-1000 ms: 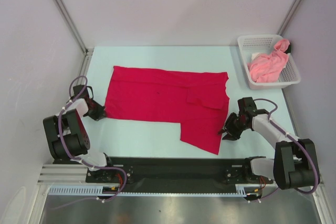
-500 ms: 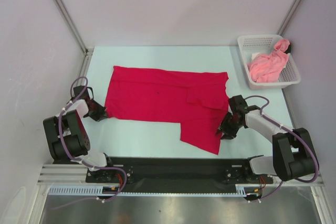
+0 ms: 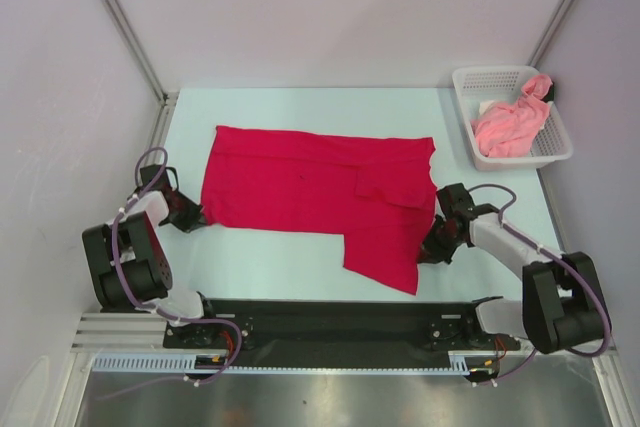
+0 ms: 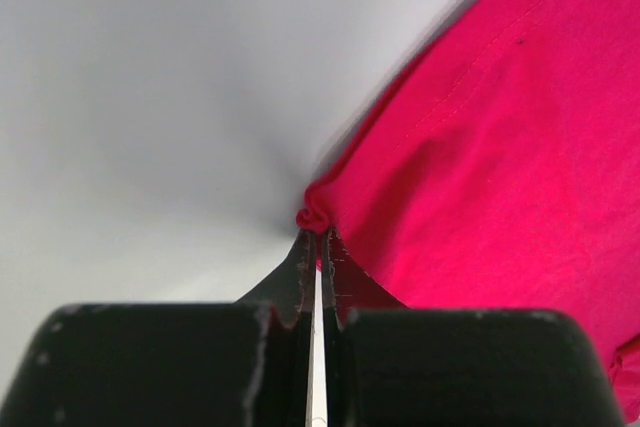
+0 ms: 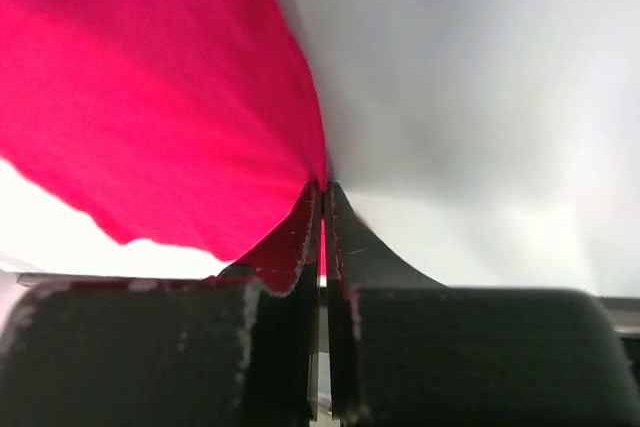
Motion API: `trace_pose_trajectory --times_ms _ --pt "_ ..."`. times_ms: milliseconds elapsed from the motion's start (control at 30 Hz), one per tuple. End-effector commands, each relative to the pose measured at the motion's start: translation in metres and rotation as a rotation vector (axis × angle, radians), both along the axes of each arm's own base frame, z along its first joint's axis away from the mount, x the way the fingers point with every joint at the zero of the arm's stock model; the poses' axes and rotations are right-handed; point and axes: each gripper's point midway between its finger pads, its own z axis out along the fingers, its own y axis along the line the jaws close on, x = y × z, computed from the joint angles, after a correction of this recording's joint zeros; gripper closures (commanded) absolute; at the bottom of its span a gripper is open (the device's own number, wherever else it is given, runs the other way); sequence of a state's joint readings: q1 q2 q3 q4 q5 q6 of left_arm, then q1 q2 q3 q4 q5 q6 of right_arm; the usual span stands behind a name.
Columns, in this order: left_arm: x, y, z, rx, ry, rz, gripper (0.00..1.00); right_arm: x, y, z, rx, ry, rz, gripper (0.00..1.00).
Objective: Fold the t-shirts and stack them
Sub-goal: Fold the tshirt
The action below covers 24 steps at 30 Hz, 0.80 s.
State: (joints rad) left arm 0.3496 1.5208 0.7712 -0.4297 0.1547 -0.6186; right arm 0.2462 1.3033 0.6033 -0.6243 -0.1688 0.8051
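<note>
Lying flat, red t-shirt (image 3: 310, 192), long axis running left-right

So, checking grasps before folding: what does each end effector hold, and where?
Both pinch the red t-shirt: left end effector its near-left corner, right end effector its right edge.

No text, label, brand, number or sign can be read in any of the views.
</note>
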Motion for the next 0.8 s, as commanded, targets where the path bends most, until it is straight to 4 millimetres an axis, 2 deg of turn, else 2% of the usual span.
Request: trace_pose_trajectory --times_ms 0,67,200,367,433,567,600,667,700,767 --pt "0.0 0.003 0.015 0.027 -0.048 -0.018 1.0 0.001 -0.006 0.016 0.004 -0.05 -0.023 1.0" --pt "0.003 0.002 0.019 0.027 -0.065 -0.024 1.0 0.006 -0.004 0.029 0.04 -0.096 0.001 1.0" --pt "0.012 -0.002 0.032 0.011 -0.117 -0.055 1.0 0.025 -0.013 0.056 0.055 -0.187 0.004 1.0" --pt "0.029 -0.003 0.056 0.019 -0.209 -0.08 1.0 0.058 -0.023 0.087 0.07 -0.274 0.006 1.0" --pt "0.038 -0.004 0.068 0.033 -0.246 -0.093 1.0 0.069 -0.021 0.087 0.09 -0.271 0.019 1.0" --pt "0.057 -0.003 0.089 0.047 -0.299 -0.099 1.0 0.094 -0.012 0.099 0.135 -0.293 0.059 1.0" --pt "0.064 -0.001 0.097 0.063 -0.319 -0.101 1.0 0.103 -0.011 0.107 0.139 -0.315 0.065 1.0" --pt "0.071 0.001 0.103 0.071 -0.33 -0.097 1.0 0.113 -0.012 0.109 0.134 -0.317 0.073 1.0" --pt "0.078 0.003 0.107 0.074 -0.34 -0.096 1.0 0.124 -0.013 0.12 0.13 -0.346 0.075 1.0" --pt "0.086 0.004 0.11 0.069 -0.347 -0.089 1.0 0.131 -0.016 0.119 0.132 -0.327 0.069 1.0"
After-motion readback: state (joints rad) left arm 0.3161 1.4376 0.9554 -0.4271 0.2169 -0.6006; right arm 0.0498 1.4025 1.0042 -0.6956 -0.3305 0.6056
